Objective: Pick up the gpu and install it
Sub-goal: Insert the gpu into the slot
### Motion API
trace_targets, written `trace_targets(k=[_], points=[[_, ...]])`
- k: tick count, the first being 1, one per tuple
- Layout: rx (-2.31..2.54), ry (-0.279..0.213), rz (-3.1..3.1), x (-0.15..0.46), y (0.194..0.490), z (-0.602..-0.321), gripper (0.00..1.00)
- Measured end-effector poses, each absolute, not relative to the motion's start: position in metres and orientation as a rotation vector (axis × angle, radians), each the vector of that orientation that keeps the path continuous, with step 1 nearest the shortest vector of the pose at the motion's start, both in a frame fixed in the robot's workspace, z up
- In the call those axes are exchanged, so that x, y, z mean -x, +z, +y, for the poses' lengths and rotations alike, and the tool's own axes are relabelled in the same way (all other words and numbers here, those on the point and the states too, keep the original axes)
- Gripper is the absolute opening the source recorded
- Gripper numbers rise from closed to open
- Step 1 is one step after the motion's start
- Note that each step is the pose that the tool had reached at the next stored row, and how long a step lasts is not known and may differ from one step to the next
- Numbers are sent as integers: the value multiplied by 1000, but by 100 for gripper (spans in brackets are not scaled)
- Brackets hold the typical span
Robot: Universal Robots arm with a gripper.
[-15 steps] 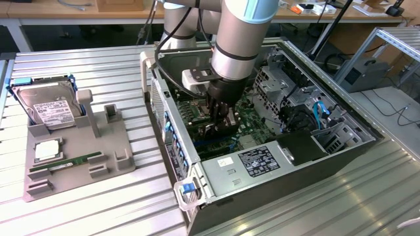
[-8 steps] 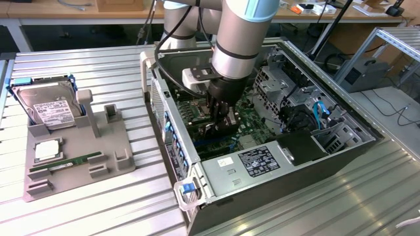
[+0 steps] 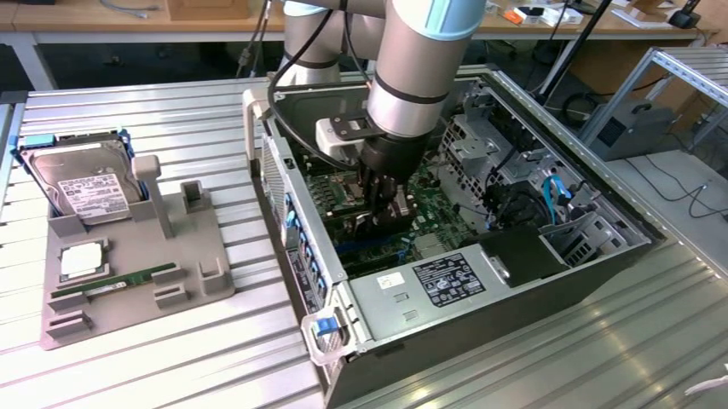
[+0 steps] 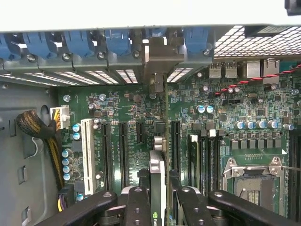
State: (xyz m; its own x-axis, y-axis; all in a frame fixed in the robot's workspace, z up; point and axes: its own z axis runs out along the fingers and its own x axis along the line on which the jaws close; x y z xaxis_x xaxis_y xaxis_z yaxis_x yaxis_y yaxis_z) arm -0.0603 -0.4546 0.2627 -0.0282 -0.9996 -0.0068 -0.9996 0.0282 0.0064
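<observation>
The gpu stands on edge between my fingers, seen along its thin top edge. Its silvery bracket reaches the case's rear wall under the blue clips. My gripper is shut on the gpu. In the exterior view the gripper is down inside the open computer case, low over the green motherboard, with the dark card below the fingers. The card lines up with the long black expansion slots. Whether its lower edge is in a slot is hidden.
A white slot and a cable bundle lie to one side of the card, the CPU socket to the other. Outside the case, a grey holder carries a hard drive and a green memory stick.
</observation>
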Motion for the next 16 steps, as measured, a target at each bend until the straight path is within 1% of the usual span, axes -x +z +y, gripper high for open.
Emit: trace_targets(k=[16], points=[[2191,12,2254,60,257,-455,27]])
